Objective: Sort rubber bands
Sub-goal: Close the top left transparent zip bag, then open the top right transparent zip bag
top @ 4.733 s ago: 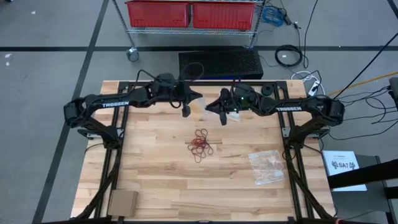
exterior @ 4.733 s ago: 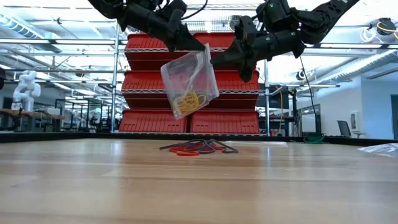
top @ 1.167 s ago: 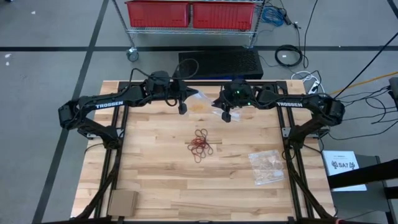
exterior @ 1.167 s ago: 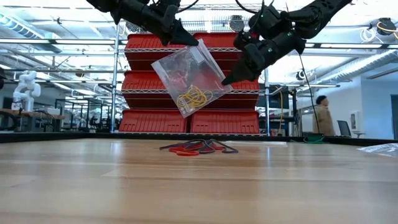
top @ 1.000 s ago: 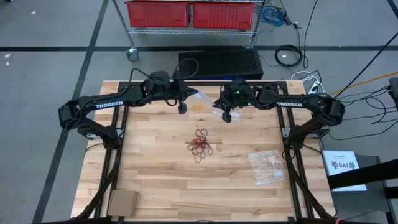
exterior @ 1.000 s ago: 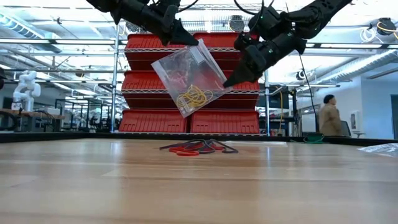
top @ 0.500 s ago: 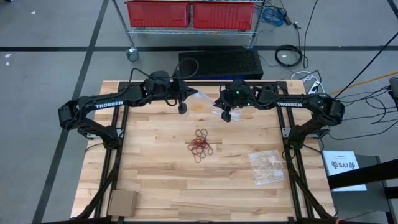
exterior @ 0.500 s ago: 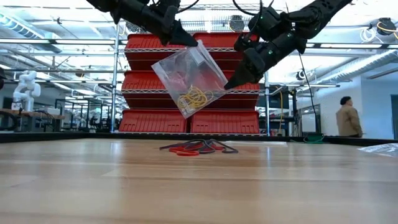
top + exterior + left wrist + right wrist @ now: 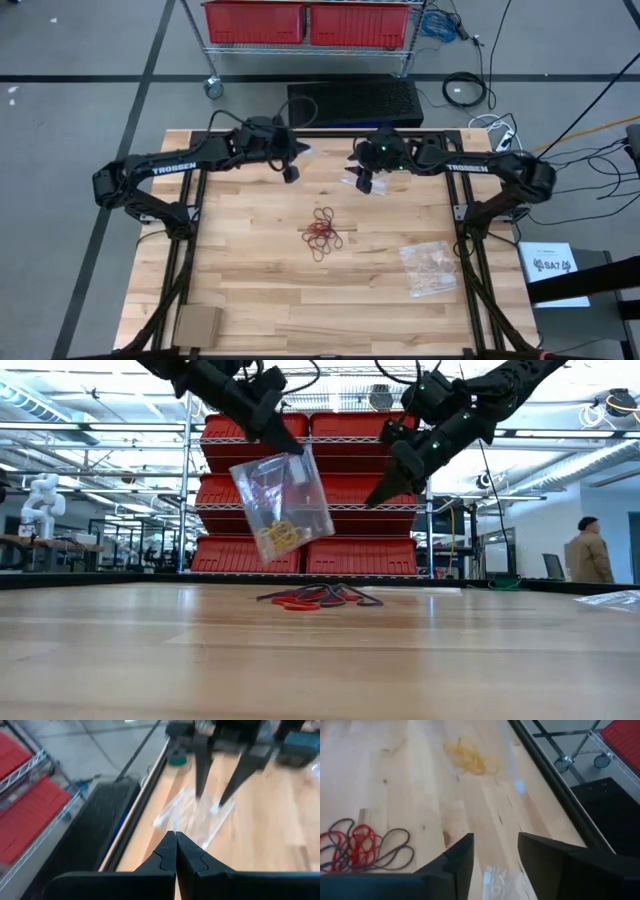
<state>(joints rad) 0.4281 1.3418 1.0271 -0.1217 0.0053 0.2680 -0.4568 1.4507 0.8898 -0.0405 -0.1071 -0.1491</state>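
Loosely heaped just below the middle of the high view, the red and dark rubber bands (image 9: 323,232) lie on the wooden surface (image 9: 250,280); in the low view the same pile (image 9: 318,597) sits at centre frame, flat on the boards. A second lot, yellowish bands (image 9: 279,538), rests in the bottom of a clear plastic bag (image 9: 280,503) that hangs in the air above and slightly left of the pile. The left gripper (image 9: 277,434) has its fingers pressed together on the bag's top corner, and the bag dangles from that one pinch. In the left wrist view those fingers (image 9: 176,851) meet tip to tip.

Up and to the right of the bag in the low view, the right gripper (image 9: 385,488) stands with its fingers spread and nothing between them, clear of the bag. The right wrist view shows the gap between its fingers (image 9: 460,857), with boards and part of another clear plastic bag beyond.

Another clear bag (image 9: 430,268) lies flat at the right of the surface in the high view, and a brown cardboard piece (image 9: 196,325) sits at the lower left corner. Around the pile, open wood runs to the lower edge. A person (image 9: 588,555) stands far back at the right of the low view.
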